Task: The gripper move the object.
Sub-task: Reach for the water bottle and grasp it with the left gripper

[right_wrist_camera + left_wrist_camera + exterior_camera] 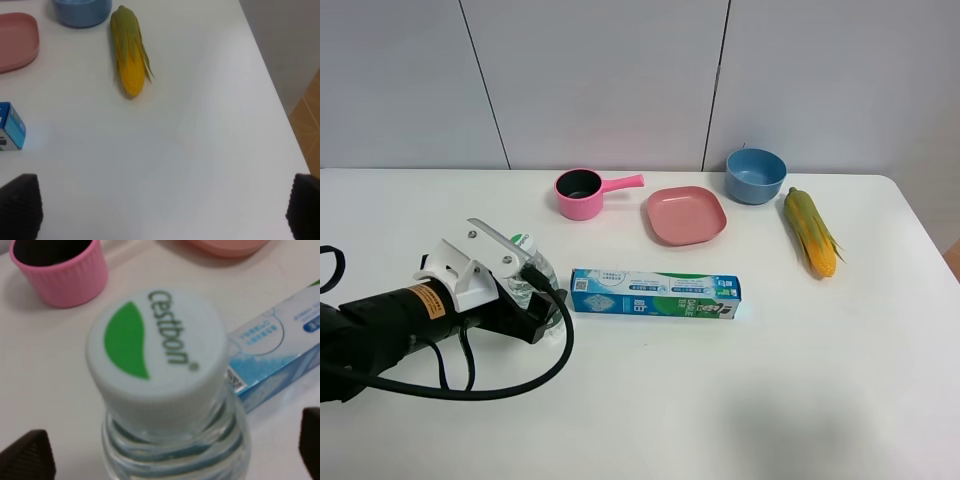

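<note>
water bottle (535, 265) sits at the left of the exterior view, cap (156, 357) up. it rests on the white worktop (770, 400) just beside the left end of the blue-green toothpaste box (655, 293). the left end effector (538, 298) reaches in from the left edge and is released: in the left wrist view its black fingertips (27, 456) stand on either side of the bottle, clear of the clear ribbed body. the cap is white with a green leaf and the word "cestbon".

the worktop is smooth, matte and evenly lit, with a rounded corner at the upper right. along its far side lie a pink saucepan (582, 193), a pink plate (686, 214), a blue bowl (756, 175) and a corn cob (811, 231), set apart from one another. behind it rises a pale grey wall (600, 80) of flat panels split by thin dark seams. in the right wrist view the right end effector (165, 215) is spread wide over bare worktop, and a strip of wood-toned floor (307, 130) shows past the worktop's edge.
</note>
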Available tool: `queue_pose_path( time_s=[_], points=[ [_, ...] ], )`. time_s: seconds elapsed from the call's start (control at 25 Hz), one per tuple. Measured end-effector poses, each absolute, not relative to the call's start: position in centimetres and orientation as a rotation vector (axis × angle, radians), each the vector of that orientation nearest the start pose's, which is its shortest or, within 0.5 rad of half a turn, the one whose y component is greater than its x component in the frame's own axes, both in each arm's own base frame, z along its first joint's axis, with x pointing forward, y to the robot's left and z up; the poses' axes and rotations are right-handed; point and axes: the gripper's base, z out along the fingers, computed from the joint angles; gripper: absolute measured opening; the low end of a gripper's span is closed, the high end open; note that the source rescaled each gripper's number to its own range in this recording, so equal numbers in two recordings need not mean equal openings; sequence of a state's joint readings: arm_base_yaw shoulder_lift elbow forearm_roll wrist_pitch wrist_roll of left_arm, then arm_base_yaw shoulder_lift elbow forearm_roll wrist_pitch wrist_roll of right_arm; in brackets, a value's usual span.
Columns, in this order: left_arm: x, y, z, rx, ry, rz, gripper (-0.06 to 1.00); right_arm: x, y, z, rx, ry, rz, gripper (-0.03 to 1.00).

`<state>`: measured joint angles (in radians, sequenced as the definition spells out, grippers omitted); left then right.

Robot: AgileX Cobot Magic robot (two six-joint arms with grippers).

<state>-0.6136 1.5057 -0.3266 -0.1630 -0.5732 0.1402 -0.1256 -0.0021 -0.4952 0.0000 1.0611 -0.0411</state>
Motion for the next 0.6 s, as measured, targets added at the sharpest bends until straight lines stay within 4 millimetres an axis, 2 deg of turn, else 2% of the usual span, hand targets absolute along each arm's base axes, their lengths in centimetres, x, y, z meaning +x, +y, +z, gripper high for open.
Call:
queue_pose_path(
  time_s=[0.6],
  points=[
    [19.63,-12.87,14.93,0.574,2.015,-0.288,1.0,-0.46,0.06,27.59,0.087,2.047,-0.104,1.0]
  ],
)
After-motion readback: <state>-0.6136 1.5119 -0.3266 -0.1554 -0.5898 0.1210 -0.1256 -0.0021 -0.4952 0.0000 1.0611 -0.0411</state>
